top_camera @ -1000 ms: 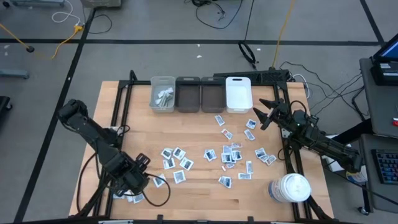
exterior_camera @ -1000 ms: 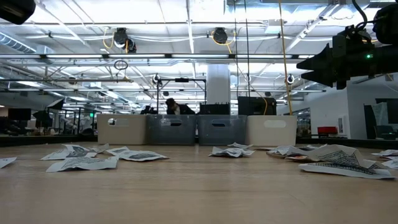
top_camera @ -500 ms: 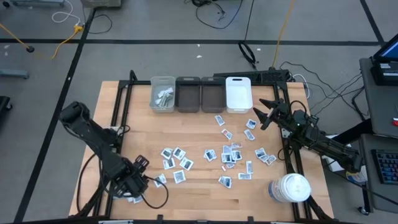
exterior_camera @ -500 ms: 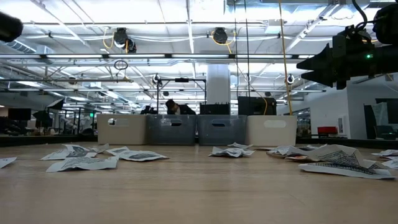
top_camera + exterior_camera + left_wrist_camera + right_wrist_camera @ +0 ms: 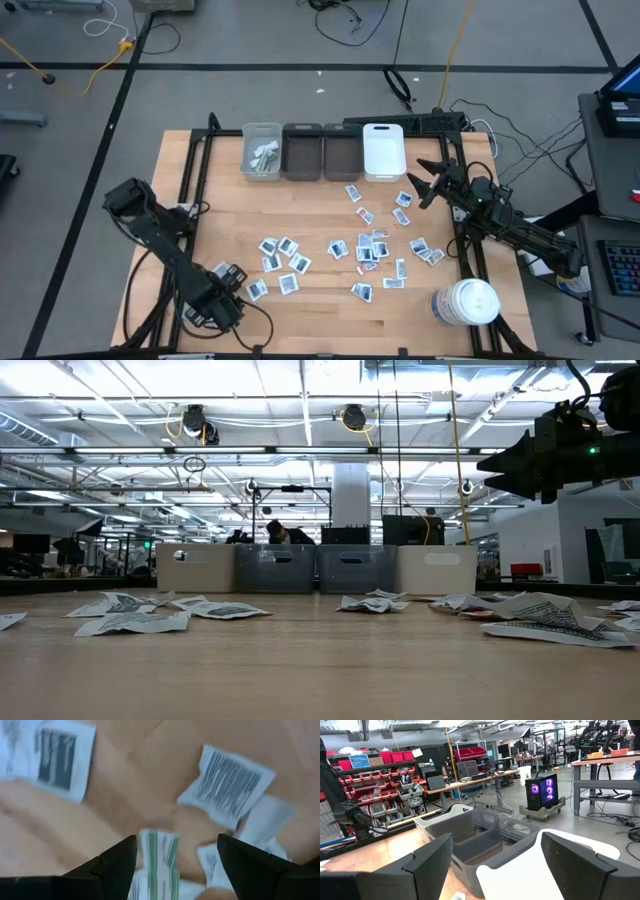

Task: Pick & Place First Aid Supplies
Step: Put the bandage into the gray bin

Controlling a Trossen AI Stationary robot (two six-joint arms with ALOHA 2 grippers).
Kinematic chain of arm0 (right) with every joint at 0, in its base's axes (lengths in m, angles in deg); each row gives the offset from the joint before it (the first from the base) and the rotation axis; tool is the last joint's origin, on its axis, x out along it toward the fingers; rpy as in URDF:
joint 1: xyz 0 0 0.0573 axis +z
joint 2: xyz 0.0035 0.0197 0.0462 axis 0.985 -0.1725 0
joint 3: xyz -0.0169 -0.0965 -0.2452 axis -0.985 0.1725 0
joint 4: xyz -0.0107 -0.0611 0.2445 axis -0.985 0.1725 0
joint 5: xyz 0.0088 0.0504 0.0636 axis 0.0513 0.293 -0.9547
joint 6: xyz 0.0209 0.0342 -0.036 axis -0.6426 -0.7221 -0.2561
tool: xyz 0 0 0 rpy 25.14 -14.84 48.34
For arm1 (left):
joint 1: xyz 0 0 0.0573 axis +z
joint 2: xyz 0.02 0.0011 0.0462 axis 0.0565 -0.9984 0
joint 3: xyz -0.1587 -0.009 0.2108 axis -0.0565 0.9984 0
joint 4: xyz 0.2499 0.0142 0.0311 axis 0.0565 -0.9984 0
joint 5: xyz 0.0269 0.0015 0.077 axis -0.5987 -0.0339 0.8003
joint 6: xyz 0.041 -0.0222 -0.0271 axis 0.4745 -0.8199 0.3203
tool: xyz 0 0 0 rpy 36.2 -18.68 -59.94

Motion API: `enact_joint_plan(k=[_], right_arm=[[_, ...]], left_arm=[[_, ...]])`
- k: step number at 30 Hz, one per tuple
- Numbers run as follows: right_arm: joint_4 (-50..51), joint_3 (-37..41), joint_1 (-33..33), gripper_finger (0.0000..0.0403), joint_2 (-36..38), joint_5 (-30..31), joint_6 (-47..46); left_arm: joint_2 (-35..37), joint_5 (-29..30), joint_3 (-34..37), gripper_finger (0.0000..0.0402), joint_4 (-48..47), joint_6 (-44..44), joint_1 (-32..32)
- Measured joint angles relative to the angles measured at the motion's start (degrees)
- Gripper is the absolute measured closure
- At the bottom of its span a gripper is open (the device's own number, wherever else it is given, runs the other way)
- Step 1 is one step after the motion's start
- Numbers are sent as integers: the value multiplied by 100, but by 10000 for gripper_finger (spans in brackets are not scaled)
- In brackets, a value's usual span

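Left gripper (image 5: 222, 308) low at the worktop's (image 5: 320, 330) near-left corner, jaws apart and empty. A green-striped sachet (image 5: 159, 855) lies between its fingers, long axis along their reach, other sachets at 1 o'clock. Right gripper (image 5: 425, 183) waits wide, far off beside the white bin (image 5: 382, 150).

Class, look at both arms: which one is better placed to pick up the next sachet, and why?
Probably the left. The left gripper is low over the near-left sachets, jaws open around a green-striped packet. The right gripper hangs open by the white bin, with no sachet between its fingers.
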Motion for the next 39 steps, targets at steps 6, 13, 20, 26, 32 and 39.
enact_joint_plan(k=[6,13,20,26,32,39], right_arm=[[1,1,0,105,-2,2,0],[1,-1,0,105,-1,0,0],[1,1,-1,105,0,0,0],[1,1,-1,105,-2,0,0],[1,1,-1,105,0,0,0],[0,0,0,105,-1,1,0]], left_arm=[[-243,84,0,119,54,132,-17],[-249,188,0,119,-96,155,-17],[-247,259,168,142,-62,161,-15],[-247,28,249,249,-56,119,-15],[-247,49,249,357,-58,95,-12],[-247,-33,249,386,-61,86,-12]])
